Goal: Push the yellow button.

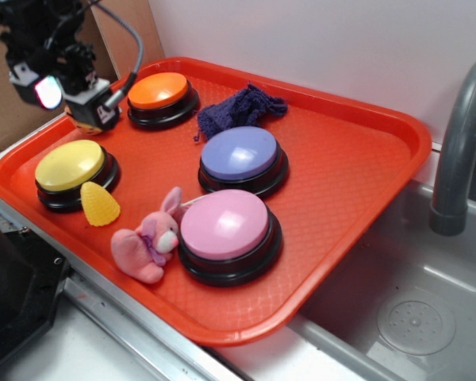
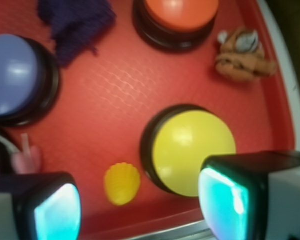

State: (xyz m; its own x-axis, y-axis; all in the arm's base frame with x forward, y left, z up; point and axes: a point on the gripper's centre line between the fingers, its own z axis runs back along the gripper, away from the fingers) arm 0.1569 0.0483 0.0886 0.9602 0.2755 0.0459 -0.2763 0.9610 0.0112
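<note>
Yellow button (image 1: 70,165), glossy-capped on its black base, sits at the near-left corner of the red tray (image 1: 357,182), with the small yellow ridged cone (image 1: 100,205) just beside its near-right edge. The gripper (image 1: 83,95) hangs above the tray's far-left part, between this button and the orange button (image 1: 158,90), touching neither. Its fingers stand parted, with nothing between them. In the wrist view the yellow cap (image 2: 194,151) lies between the two pads but crowded toward the right finger (image 2: 225,202), so the tool seems to need a shift nearer and then a descent.
</note>
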